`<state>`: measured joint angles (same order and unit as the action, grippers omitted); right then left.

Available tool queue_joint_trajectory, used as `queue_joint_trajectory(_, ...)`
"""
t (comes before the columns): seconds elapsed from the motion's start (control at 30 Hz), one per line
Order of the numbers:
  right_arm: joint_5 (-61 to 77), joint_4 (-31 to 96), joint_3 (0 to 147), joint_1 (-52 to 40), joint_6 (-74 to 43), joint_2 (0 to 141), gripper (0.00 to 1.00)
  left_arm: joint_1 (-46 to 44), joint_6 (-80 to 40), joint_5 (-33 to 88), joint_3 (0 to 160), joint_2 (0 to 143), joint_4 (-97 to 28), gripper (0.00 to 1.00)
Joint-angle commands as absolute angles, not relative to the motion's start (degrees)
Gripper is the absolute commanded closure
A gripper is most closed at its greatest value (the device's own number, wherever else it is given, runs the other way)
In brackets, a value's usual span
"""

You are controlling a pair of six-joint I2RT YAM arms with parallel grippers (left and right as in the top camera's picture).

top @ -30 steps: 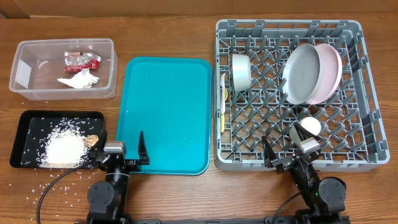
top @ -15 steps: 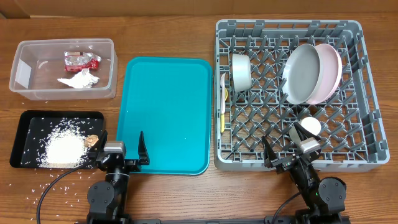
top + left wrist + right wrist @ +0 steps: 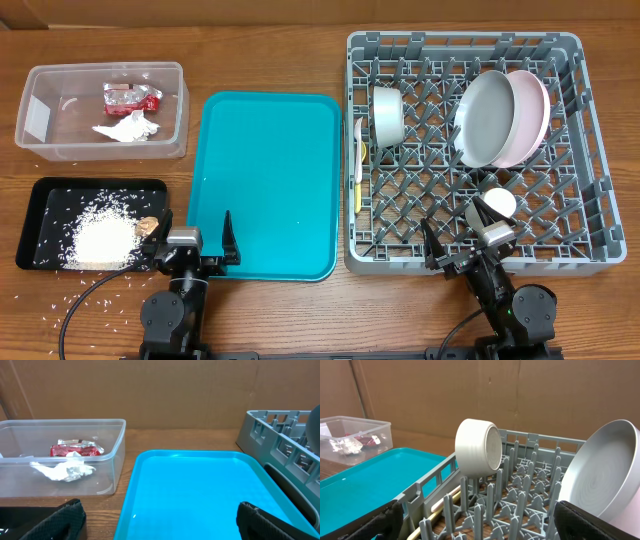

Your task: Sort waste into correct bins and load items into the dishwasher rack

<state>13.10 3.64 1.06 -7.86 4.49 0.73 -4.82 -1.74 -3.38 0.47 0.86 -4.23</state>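
The clear tub (image 3: 100,110) holds the red foil wrapper (image 3: 131,96) and the white napkin (image 3: 126,130), both also in the left wrist view, wrapper (image 3: 76,449) above napkin (image 3: 64,470). Rice (image 3: 100,236) and a brown scrap (image 3: 148,226) lie in the black tray (image 3: 40,195). In the rack (image 3: 580,150) stand the bowl (image 3: 386,115), grey plate (image 3: 484,118), pink plate (image 3: 534,118), utensil (image 3: 359,165) and white cup (image 3: 498,205). My left gripper (image 3: 195,245) is open at the teal tray's near edge. My right gripper (image 3: 455,229) is open over the rack's near side, beside the cup.
The teal tray (image 3: 265,185) lies between the bins and the rack, with one grain (image 3: 134,515) on it. Stray rice grains (image 3: 50,298) dot the table near the black tray. Cardboard walls (image 3: 160,390) close off the back.
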Motion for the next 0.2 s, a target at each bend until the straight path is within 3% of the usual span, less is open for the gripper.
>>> queue_joint_trajectory(0.0, 12.73, 3.29, 0.45, -7.6, 4.54, 0.16, 0.0, -4.51, -2.76, -2.94, 0.27, 0.25, -4.05, 0.0)
queue_joint_trajectory(0.17, 12.73, 3.29, 0.45, -7.6, 4.54, 0.16, 0.0, -4.49, -2.76, -2.94, 0.27, 0.25, -4.08, 0.0)
